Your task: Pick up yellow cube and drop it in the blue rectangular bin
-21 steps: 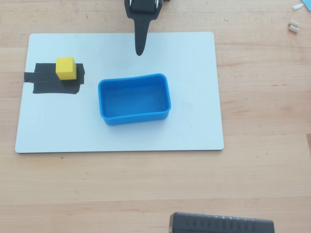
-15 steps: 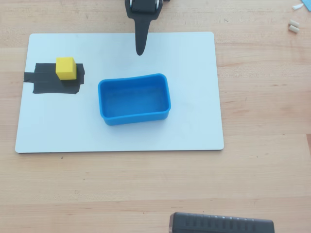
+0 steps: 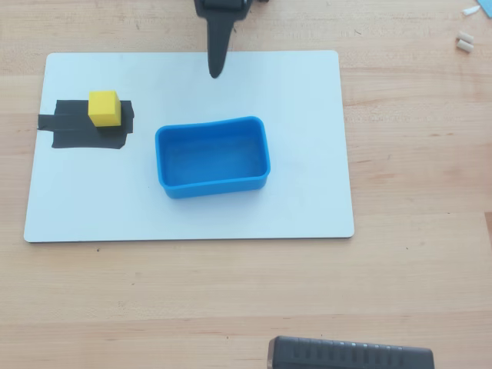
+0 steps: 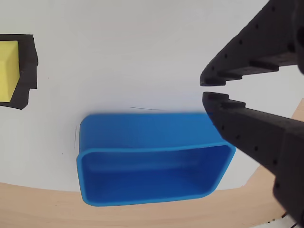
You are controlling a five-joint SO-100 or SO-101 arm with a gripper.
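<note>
Overhead view: black two-finger claw point(image 3: 216, 73) poised at the 12 o'clock edge of the white rectangular board point(image 3: 307, 192), empty.

Small bright-yellow matte cube point(image 3: 104, 108) resting on a patch of black tape point(image 3: 77, 131) toward 9 o'clock on the board, well apart from the claw and roughly at 8 o'clock from its tip. Shallow bright-blue plastic rectangular bin point(image 3: 213, 184) sitting empty mid-board, near the claw at 6 o'clock, long axis running 9 to 3. Wrist view: claw point(image 4: 205, 89) nearly pressed together, only a thin slit between the tips, pinching nothing; cube point(image 4: 8, 71) at the far 9 o'clock edge. Pale wooden counter point(image 3: 415, 115) underneath all. Likely next: swing toward 8 o'clock, spread the tips, descend over the cube.
</note>
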